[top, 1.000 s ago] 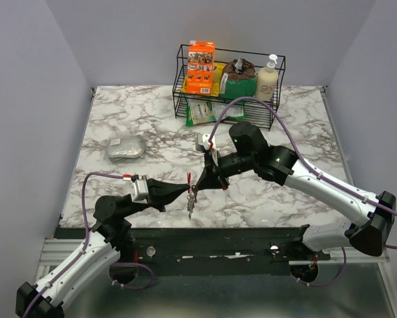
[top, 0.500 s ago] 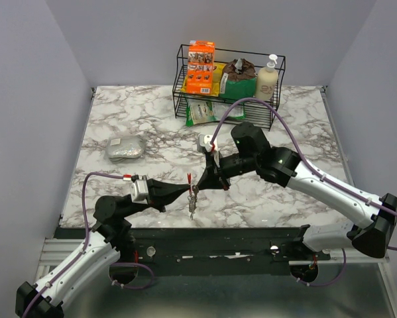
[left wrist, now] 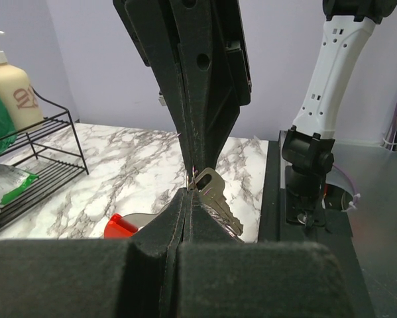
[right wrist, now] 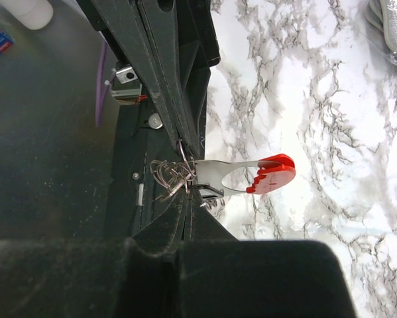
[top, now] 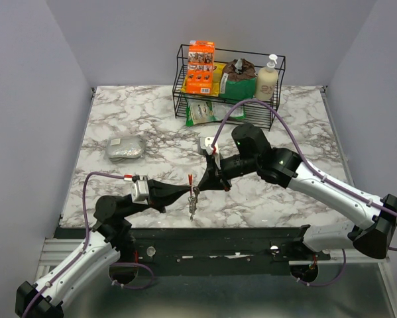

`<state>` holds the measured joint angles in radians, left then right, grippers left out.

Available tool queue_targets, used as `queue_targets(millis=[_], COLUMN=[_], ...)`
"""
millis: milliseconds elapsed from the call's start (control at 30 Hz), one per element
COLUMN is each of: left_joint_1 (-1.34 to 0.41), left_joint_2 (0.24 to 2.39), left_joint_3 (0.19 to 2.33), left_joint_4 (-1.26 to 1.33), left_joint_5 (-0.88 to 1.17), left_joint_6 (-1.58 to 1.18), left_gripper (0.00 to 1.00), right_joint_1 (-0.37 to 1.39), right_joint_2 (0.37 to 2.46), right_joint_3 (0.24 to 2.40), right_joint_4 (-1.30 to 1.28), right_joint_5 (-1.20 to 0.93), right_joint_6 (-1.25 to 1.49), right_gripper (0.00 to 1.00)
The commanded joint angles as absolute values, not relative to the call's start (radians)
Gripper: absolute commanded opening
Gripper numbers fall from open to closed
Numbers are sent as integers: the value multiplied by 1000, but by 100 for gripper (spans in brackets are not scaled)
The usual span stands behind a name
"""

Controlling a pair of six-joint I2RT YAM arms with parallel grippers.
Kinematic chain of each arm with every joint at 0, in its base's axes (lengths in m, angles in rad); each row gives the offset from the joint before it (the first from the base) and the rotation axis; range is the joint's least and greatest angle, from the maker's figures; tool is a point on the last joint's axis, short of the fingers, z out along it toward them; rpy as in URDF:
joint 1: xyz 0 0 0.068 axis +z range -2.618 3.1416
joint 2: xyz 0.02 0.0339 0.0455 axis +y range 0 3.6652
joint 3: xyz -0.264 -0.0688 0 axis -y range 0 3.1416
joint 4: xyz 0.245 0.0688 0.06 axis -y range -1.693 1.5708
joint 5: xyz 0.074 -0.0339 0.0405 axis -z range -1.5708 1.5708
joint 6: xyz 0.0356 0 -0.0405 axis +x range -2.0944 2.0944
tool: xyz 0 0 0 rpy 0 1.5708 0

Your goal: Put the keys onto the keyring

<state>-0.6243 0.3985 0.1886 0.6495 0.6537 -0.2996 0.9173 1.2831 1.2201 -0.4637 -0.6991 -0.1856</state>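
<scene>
shiny metal keys (left wrist: 215, 192); glossy marble-look table (top: 152, 126)

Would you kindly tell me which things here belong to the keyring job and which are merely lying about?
Job in hand:
keys
keyring
red-tipped tag

Lying about:
grey pouch
wire basket
orange box
green bag
green-white packet
lotion bottle
</scene>
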Motion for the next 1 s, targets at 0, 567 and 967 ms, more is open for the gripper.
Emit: queue_targets(millis=[0, 567, 967], left_joint_1=[-630, -630, -632], left_joint_2=[388, 400, 419], left_joint_3=[213, 218, 227], left_joint_4=[715, 727, 739], left_joint_5=[692, 696, 715], left_joint_6=[-310, -313, -316], left_gripper=[0, 0, 0], right_joint_1=[916, 916, 916], right_joint_2=[1301, 1212, 1011], right_joint_3=[1213, 1181, 1057], right_joint_4=[-502, -460, -272], right_joint_5=[-706, -600, -560], right_joint_6=[-213, -215, -190], right_gripper=[6, 61, 96])
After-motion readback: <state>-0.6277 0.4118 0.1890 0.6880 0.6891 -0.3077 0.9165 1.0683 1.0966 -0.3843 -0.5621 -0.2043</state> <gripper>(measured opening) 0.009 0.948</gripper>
